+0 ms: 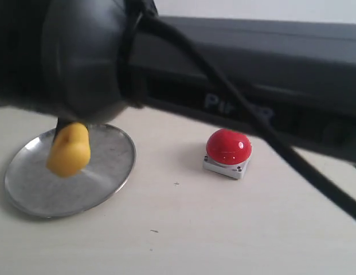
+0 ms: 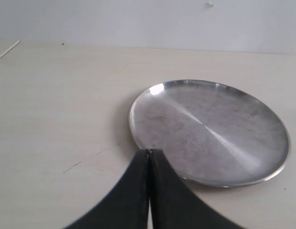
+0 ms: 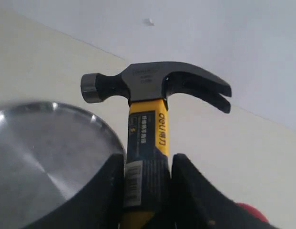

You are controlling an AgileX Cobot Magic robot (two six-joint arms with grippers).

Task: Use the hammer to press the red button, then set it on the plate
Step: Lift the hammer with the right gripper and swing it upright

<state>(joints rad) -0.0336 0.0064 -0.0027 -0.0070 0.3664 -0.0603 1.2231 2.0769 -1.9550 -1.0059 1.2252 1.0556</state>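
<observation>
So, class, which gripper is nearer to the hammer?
Right. The right gripper grips the hammer by its handle. The left gripper is shut and empty, pointing toward the plate, with no hammer in its own view.

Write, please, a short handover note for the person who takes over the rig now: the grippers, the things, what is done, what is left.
Left gripper: shut, holds nothing, near the rim of the plate.
Right gripper: shut on the hammer, gripped by the handle, close to the plate.
Red button: on the table, right of the plate, nothing touching it.
Done: hammer is in the grip. Whether the button was pressed cannot be told.
Left: lay the hammer on the plate, which is bare.
</observation>
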